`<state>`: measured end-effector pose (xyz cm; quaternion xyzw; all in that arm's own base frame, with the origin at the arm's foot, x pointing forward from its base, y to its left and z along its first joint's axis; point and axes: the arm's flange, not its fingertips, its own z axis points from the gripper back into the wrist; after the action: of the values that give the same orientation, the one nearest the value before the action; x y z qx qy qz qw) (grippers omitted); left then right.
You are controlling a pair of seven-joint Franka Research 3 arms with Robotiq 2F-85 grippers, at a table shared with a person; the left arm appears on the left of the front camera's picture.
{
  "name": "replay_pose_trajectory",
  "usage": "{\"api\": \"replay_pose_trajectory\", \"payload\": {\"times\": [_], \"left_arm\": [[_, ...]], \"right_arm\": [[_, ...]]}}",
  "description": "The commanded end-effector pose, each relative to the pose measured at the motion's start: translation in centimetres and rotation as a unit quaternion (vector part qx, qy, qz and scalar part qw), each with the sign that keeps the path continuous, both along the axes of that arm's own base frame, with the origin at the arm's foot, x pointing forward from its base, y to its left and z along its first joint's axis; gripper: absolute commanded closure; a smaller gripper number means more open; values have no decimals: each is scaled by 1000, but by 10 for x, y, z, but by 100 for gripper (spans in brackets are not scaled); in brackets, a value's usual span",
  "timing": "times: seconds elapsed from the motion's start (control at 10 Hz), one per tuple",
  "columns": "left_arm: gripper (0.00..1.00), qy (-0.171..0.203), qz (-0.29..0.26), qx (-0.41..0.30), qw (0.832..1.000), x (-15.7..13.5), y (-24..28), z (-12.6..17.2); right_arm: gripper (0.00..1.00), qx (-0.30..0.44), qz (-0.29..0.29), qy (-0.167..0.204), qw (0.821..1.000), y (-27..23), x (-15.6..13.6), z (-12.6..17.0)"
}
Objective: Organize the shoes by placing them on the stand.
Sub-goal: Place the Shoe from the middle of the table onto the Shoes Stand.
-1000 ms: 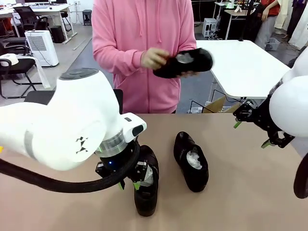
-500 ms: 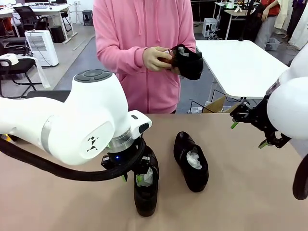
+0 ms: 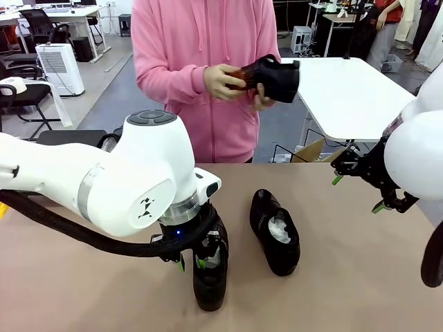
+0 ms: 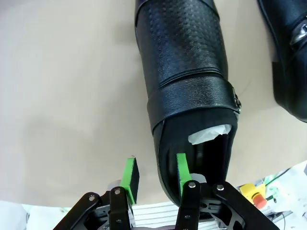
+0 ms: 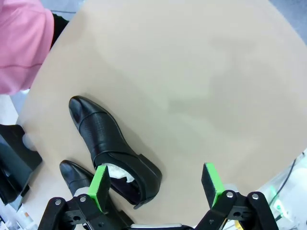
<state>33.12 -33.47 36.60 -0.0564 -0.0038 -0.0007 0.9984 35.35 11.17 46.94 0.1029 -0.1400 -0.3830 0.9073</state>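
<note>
The left claw [image 4: 155, 168], half-narrowed, straddles the heel wall of the nearest shoe [image 4: 184, 62] — grip unclear — whose axis runs toe-first toward the counter's [image 3: 360, 277] far edge; the right claw [image 5: 156, 183] gapes wide.

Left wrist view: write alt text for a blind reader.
The left claw straddles the side wall of a black leather shoe at its opening, one green pad inside, one outside. White paper shows inside; a second shoe lies beside it.
</note>
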Motion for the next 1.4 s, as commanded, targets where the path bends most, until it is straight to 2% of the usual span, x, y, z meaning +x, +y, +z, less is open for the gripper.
{"api": "replay_pose_trajectory", "payload": {"times": [0.0, 0.1, 0.3, 0.4, 0.8, 1.0, 1.2, 1.3], "left_arm": [[56, 3, 16, 13, 1000, 5, -8, -1], [59, 2, 9, 10, 1000, 5, -9, -4], [96, 5, 5, 13, 1000, 5, -11, -4], [100, 8, 5, 14, 1000, 5, -11, -5], [100, 21, 6, 12, 1000, 6, -13, -8], [100, 24, -8, 0, 1000, -2, -8, 8], [100, -31, -25, -7, 999, -13, 13, 54], [100, -65, -28, 20, 997, -14, 32, 76]], "right_arm": [[0, 2, 6, -8, 1000, -1, 2, 2], [0, 2, 6, -8, 1000, -1, 2, 2], [0, 2, 6, -8, 1000, -1, 2, 2], [0, 2, 6, -8, 1000, -1, 2, 2], [0, 2, 6, -8, 1000, -1, 2, 2], [0, 2, 6, -8, 1000, -1, 2, 2], [0, 2, 6, -8, 1000, -1, 2, 2], [0, 2, 6, -8, 1000, -1, 2, 2]]}}
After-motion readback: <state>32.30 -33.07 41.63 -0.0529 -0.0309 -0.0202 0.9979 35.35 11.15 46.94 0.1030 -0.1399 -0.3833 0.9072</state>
